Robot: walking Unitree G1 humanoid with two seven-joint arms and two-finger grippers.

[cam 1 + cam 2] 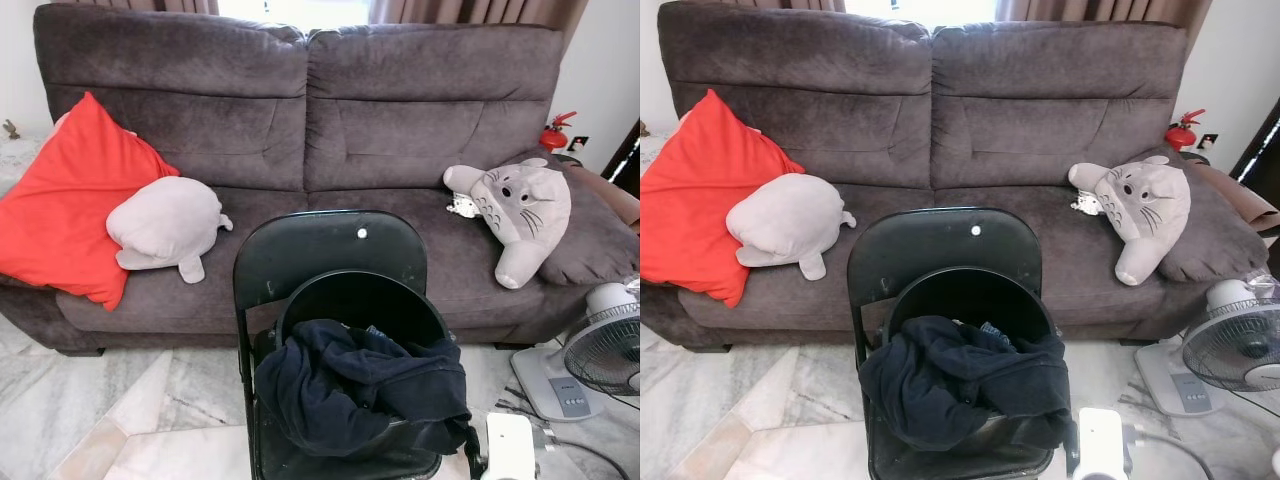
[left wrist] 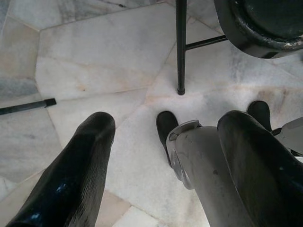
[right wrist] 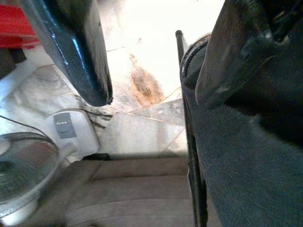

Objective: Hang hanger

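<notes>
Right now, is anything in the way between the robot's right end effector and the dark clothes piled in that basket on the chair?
Nothing visible does. The right end effector, fingers apart, sits right beside the dark clothes, which lie uncovered on top of the black basket on the folding chair.

Red cushion (image 1: 70, 200), dark grey sofa (image 1: 400, 120)
</notes>
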